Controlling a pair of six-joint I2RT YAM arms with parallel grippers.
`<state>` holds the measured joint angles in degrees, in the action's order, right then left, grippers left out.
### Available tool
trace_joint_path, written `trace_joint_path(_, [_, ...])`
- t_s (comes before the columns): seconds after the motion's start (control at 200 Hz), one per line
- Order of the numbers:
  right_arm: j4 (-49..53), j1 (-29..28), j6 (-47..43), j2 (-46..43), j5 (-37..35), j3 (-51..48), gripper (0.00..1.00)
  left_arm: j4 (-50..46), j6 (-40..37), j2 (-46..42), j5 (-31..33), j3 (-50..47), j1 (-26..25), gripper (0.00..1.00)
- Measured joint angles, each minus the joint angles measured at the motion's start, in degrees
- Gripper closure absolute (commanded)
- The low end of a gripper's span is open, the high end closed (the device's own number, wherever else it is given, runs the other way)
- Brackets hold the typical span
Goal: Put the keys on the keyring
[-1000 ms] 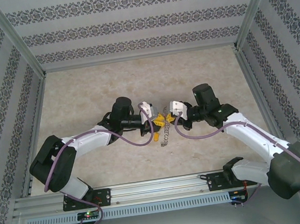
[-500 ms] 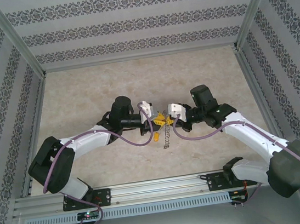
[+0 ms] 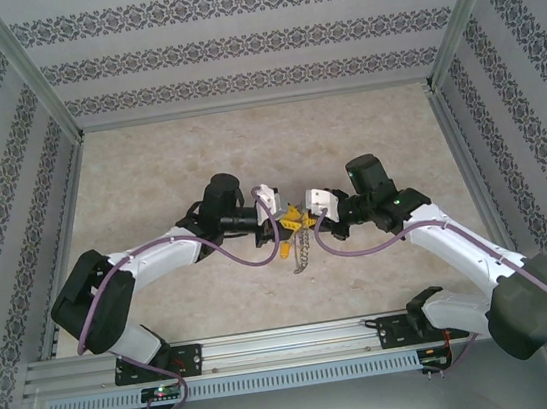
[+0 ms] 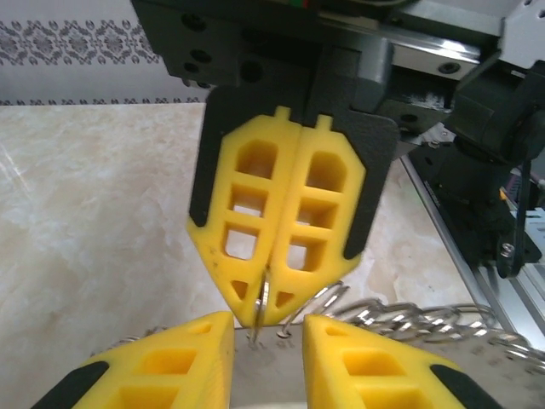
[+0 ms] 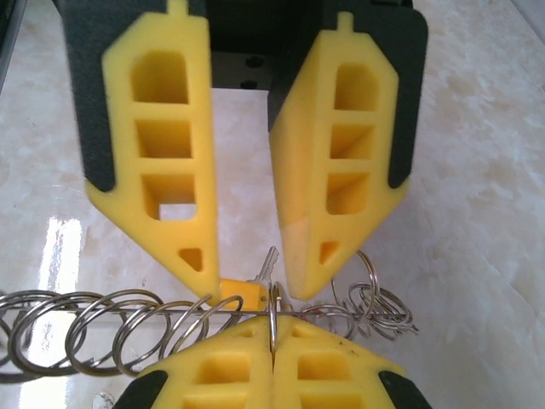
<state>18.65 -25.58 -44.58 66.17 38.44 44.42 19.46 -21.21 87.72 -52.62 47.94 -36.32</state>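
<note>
The two arms meet tip to tip at mid table. My right gripper (image 3: 307, 218) (image 5: 272, 331) is shut on one thin silver ring of the keyring (image 5: 102, 328) (image 3: 301, 252), whose chain of small rings hangs down toward the table and also runs off to the right as linked rings (image 4: 426, 324). Facing it, my left gripper (image 3: 288, 220) (image 4: 268, 331) is open, its fingertips either side of the pinched ring. A tiny key with an orange-yellow head (image 5: 241, 294) (image 3: 283, 249) sits at the ring, against one left fingertip (image 5: 192, 256), blade pointing up into the gap. The red and pale keys are hidden.
The pale marbled tabletop (image 3: 147, 161) is boxed in by patterned walls and an aluminium frame, with a rail (image 3: 292, 341) along the near edge. Purple cables (image 3: 250, 258) loop under both wrists.
Both grippers and the dangling keyring are still about where they were, staying together. The right gripper's hold on the ring looks unchanged.
</note>
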Motion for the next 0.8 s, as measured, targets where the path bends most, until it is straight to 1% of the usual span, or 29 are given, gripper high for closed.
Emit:
trace_joint_path(0.115, [0.04, -0.2, -0.46, 0.0, -0.07, 0.0, 1.0, -2.78, -1.44, -2.19, -1.01, 0.0, 0.07, 0.71])
trace_joint_path(0.27, [0.04, -0.26, -0.72, 0.0, -0.09, 0.0, 1.0, -3.52, -1.95, -3.72, -1.38, 0.0, 0.33, 0.71])
trace_joint_path(0.68, [0.04, -0.94, -0.85, 0.26, -0.24, 0.2, 1.0, -3.67, -1.31, -0.15, -1.27, 2.43, 0.04, 0.73])
trace_joint_path(0.764, [0.02, -0.94, -0.85, 0.26, -0.24, 0.28, 1.0, -3.69, -1.29, 0.72, -1.11, 3.1, -0.35, 0.75])
trace_joint_path(0.804, [0.15, -0.94, -0.85, 0.33, -0.26, 0.35, 1.0, -3.67, -1.25, 0.96, -0.92, 3.23, -0.46, 0.79])
